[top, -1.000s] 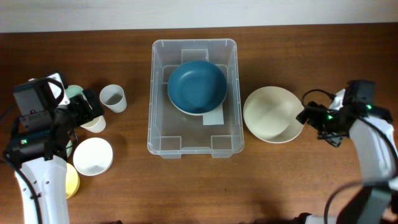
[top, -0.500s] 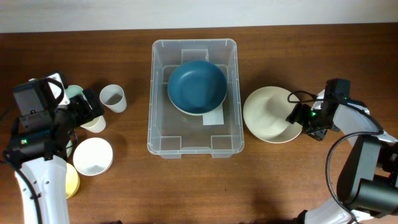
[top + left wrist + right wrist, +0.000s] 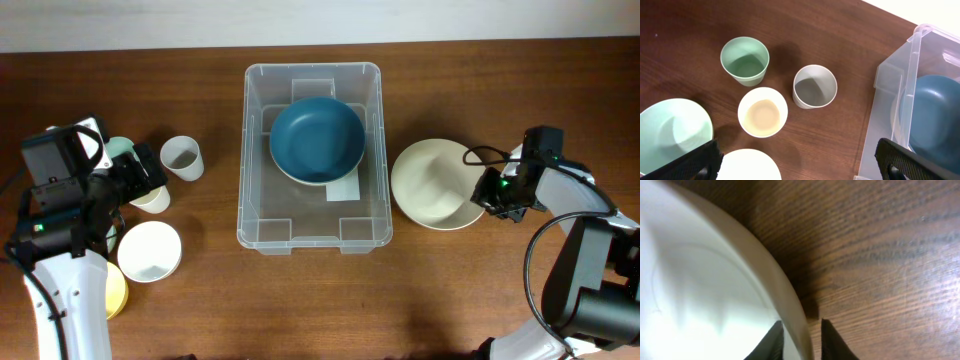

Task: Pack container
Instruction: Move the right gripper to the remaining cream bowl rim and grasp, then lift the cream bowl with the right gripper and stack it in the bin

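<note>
The clear container (image 3: 243,150) stands mid-table with a dark blue bowl (image 3: 316,138) inside it over a white label. Just right of it a cream bowl (image 3: 435,183) rests on the wood. My right gripper (image 3: 490,190) is at that bowl's right rim. In the right wrist view its two dark fingers straddle the rim of the cream bowl (image 3: 700,280), one inside and one outside, and the gripper (image 3: 802,340) is closing on it. My left gripper (image 3: 140,175) hovers wide open over the cups at the left, holding nothing; in its wrist view the gripper (image 3: 800,167) spans wood and part of the white bowl.
Left of the container stand a grey cup (image 3: 814,86), a green cup (image 3: 745,61) and a cream cup (image 3: 762,112). A pale green bowl (image 3: 670,130) and a white bowl (image 3: 747,167) lie nearer me. A yellow dish (image 3: 115,290) peeks out beneath the left arm.
My right arm swung in to the cream bowl's right rim, and its fingers began closing onto that rim. The left arm and everything else stayed still.
</note>
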Robot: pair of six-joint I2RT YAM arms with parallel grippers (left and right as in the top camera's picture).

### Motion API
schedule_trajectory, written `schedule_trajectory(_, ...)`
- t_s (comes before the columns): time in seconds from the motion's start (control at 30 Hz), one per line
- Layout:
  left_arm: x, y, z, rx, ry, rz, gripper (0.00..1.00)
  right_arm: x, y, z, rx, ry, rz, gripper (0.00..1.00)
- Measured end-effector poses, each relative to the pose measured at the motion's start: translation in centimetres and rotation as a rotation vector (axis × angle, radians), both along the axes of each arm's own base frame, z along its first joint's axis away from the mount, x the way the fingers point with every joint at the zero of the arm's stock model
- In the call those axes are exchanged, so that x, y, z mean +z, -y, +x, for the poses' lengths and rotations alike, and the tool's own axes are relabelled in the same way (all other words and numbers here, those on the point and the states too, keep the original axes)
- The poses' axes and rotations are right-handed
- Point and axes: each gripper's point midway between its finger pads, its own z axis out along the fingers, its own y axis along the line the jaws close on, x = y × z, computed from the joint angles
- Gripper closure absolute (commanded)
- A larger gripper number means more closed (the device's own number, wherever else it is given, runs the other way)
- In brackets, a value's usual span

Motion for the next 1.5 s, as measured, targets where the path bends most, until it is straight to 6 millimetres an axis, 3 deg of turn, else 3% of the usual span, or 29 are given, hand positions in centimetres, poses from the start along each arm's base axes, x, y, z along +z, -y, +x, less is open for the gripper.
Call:
schedule_trajectory(0.27, -0.1, 0.0, -0.1, 0.000, -0.003, -0.001, 0.00, 0.0, 0.0, 0.0, -0.002, 0.000, 0.000, 0.96)
schedule_trajectory(0.7, -0.1, 0.0, -0.1, 0.000, -0.004, -0.001, 0.00, 0.1, 0.0, 0.2, -0.020, 0.009, 0.017, 0.96)
schedule_trajectory(0.87, -0.1, 0.0, -0.1, 0.000, -0.004, -0.001, 0.00, 2.3, 0.7, 1.2, -0.057, 0.073, 0.077, 0.96)
schedule_trajectory(0.97, -0.1, 0.0, -0.1, 0.000, -0.004, -0.001, 0.00, 6.3, 1.5, 2.6, -0.061, 0.154, 0.071, 0.96)
schedule_trajectory(1.2, -0.1, 0.0, -0.1, 0.000, -0.004, -0.001, 0.00, 19.3, 0.4, 5.5, 0.031, 0.398, 0.010, 0.96)
schedule_trajectory(1.33, -0.1, 0.0, -0.1, 0.000, -0.004, -0.001, 0.00, 25.4, -2.9, 6.6, 0.140, 0.507, -0.023, 0.96)
schedule_trajectory(1.43, -0.1, 0.0, -0.1, 0.000, -0.004, -0.001, 0.00, 28.5, -6.6, 7.2, 0.242, 0.566, -0.075, 0.96)
schedule_trajectory(1.5, -0.1, 0.0, -0.1, 0.000, -0.004, -0.001, 0.00, 29.5, -8.9, 7.0, 0.304, 0.578, -0.115, 0.96)
